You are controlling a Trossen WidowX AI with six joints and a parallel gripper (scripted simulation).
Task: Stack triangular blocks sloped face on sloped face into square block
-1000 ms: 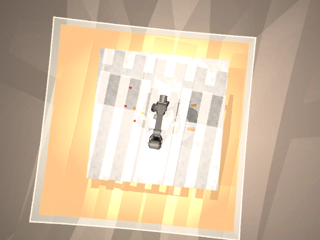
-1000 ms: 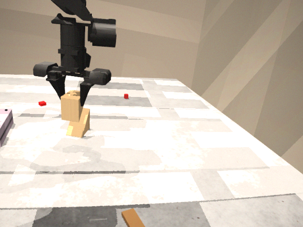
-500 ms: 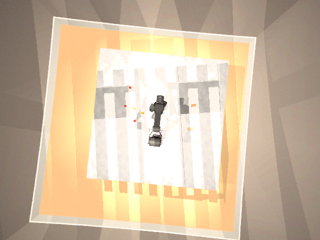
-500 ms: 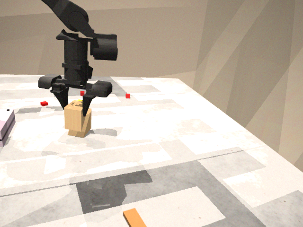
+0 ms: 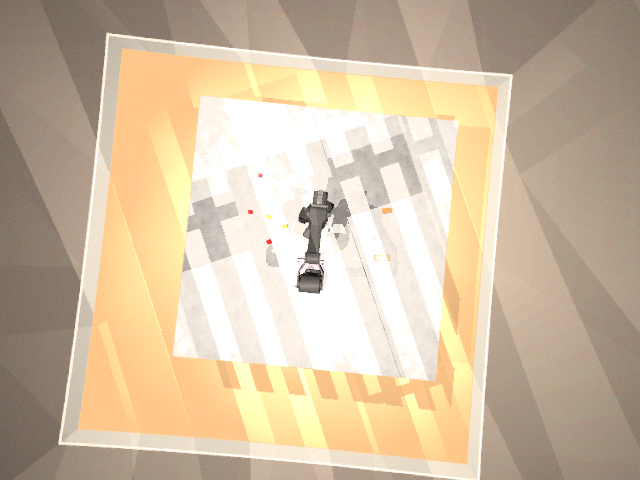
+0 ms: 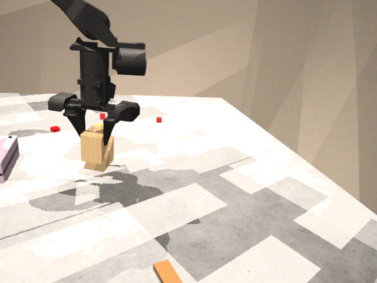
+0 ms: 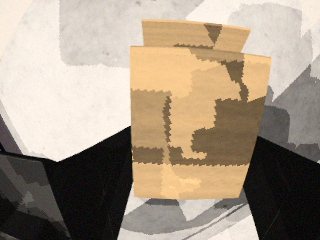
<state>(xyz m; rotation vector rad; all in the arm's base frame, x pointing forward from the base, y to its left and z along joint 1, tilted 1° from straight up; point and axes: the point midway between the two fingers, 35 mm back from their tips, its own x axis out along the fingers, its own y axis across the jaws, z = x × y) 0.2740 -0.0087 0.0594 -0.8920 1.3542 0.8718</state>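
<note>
My gripper (image 6: 93, 138) (image 7: 187, 135) is shut on a tan triangular block (image 6: 91, 147) (image 7: 190, 125), its fingers on two opposite sides. The other triangular block (image 6: 96, 167) (image 7: 175, 32) stands on the table, low and partly hidden behind the held one. In the exterior view the held block overlaps the lower block, and its bottom edge is a little above the lower block's bottom. In the wrist view a strip of the lower block sticks out past the held block's far edge, so the ends look uneven. Whether the sloped faces touch cannot be told. The arm hides both blocks in the top view.
Small red cubes (image 5: 250, 211) (image 6: 158, 119) and yellow pieces (image 5: 284, 225) (image 6: 99, 125) lie beyond the blocks. Flat orange pieces (image 5: 387, 210) (image 6: 167, 270) lie on the opposite side. A pink box-like part (image 6: 8, 152) is at the left in the exterior view.
</note>
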